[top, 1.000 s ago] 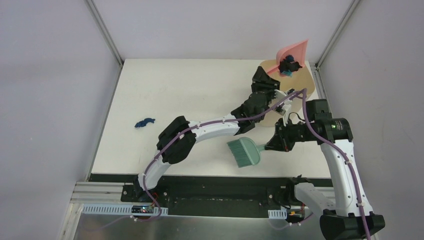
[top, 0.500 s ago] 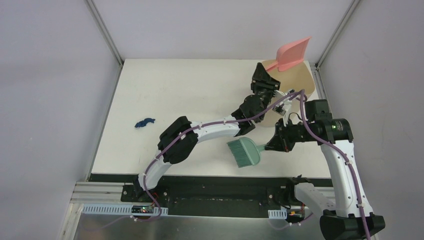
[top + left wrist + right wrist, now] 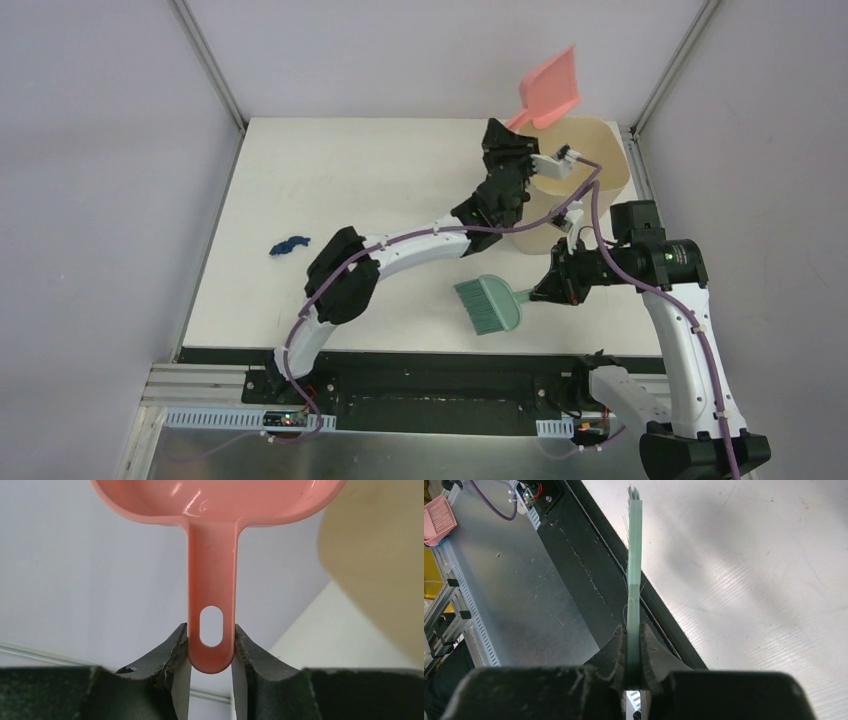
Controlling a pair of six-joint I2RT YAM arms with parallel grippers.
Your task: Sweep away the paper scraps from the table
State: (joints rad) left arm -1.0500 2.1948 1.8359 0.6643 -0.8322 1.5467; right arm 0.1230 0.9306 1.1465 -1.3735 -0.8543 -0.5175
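Observation:
My left gripper (image 3: 514, 128) is shut on the handle of the pink dustpan (image 3: 549, 87) and holds it high, tilted up, beside the beige bin (image 3: 598, 160) at the table's far right. In the left wrist view the dustpan handle (image 3: 211, 605) sits between the fingers (image 3: 172, 647), and the pan looks empty. My right gripper (image 3: 545, 291) is shut on the teal hand brush (image 3: 487, 304), held above the table's near edge; the right wrist view shows the brush (image 3: 634, 570) edge-on. A dark blue clump of paper scraps (image 3: 289, 244) lies on the white table (image 3: 380, 170) at the left.
Grey frame posts (image 3: 208, 62) rise at the table's far corners. The black rail and metal base plate (image 3: 524, 580) lie below the table's near edge. A pink comb-like piece (image 3: 438, 520) lies at the far left of the right wrist view.
My left gripper has swung the dustpan up and to the left, away from over the bin. The dark scraps seen in the pan one second ago are gone from it. The right arm has not moved.

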